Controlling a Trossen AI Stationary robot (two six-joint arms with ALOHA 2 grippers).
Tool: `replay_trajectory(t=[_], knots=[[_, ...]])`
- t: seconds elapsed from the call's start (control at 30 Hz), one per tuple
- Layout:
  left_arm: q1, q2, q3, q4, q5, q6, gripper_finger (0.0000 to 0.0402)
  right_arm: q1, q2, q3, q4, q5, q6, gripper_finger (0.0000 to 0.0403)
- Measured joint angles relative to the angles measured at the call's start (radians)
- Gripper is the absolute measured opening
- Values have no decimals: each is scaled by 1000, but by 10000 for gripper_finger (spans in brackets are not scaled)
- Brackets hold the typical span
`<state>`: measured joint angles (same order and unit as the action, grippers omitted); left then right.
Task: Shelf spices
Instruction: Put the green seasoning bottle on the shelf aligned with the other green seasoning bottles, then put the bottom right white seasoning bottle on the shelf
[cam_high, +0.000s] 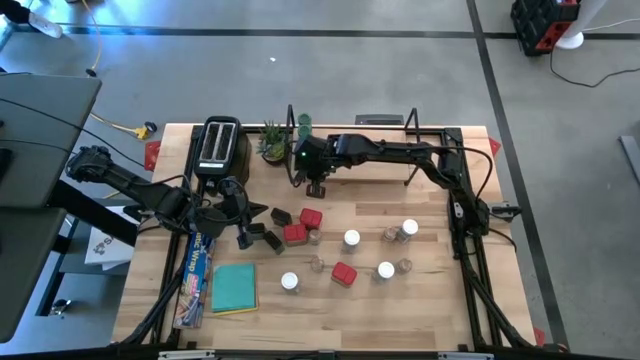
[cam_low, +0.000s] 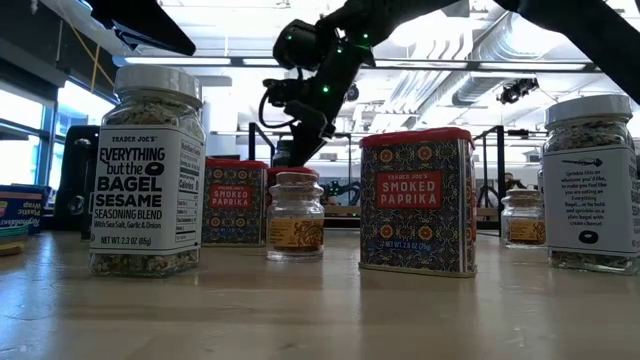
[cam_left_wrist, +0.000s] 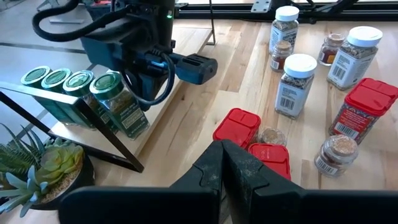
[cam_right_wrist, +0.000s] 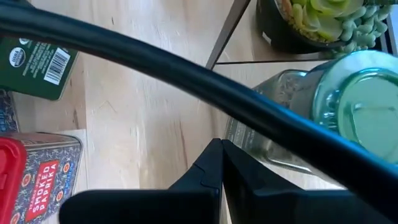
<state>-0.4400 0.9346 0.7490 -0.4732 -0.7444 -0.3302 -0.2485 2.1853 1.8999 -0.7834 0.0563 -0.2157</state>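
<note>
The shelf (cam_high: 372, 172) stands along the far edge, with a row of green-lidded jars (cam_left_wrist: 56, 81) on its left end. The nearest jar (cam_left_wrist: 118, 102) stands tilted at the plank's near edge. My right gripper (cam_right_wrist: 221, 152) is shut and points down just in front of that jar (cam_right_wrist: 354, 112); it also shows in the high view (cam_high: 316, 188). Shut and empty, my left gripper (cam_left_wrist: 224, 155) hovers left of two red tins (cam_left_wrist: 239, 124), near dark tins (cam_high: 272, 240). White-lidded jars (cam_high: 351, 239), another red tin (cam_high: 344, 274) and tiny clear jars (cam_high: 318, 263) stand on the table. My right gripper's shut fingers (cam_right_wrist: 208, 168) stand close beside the glass side (cam_right_wrist: 261, 140) of the nearest green-lidded jar, coming from above and pointing down. I cannot tell whether they touch it. The jar rests on the shelf's near edge.
A black toaster (cam_high: 218, 143) and a potted plant (cam_high: 272, 143) stand by the shelf's left end. A teal pad (cam_high: 234, 287) and a long wrap box (cam_high: 195, 272) lie near the left front. A black cable (cam_right_wrist: 186, 74) crosses the right wrist view.
</note>
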Motion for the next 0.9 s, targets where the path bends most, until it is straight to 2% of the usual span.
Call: replay_trajectory(t=[0.23,0.7,0.9], knots=[[0,0,0,0,0,0,3,0,0,0,-2,80,16,0],[0,0,0,-1,0,0,3,0,-1,0,-42,104,33,0],[0,0,0,-1,0,0,3,-3,-72,0,-101,111,17,0]])
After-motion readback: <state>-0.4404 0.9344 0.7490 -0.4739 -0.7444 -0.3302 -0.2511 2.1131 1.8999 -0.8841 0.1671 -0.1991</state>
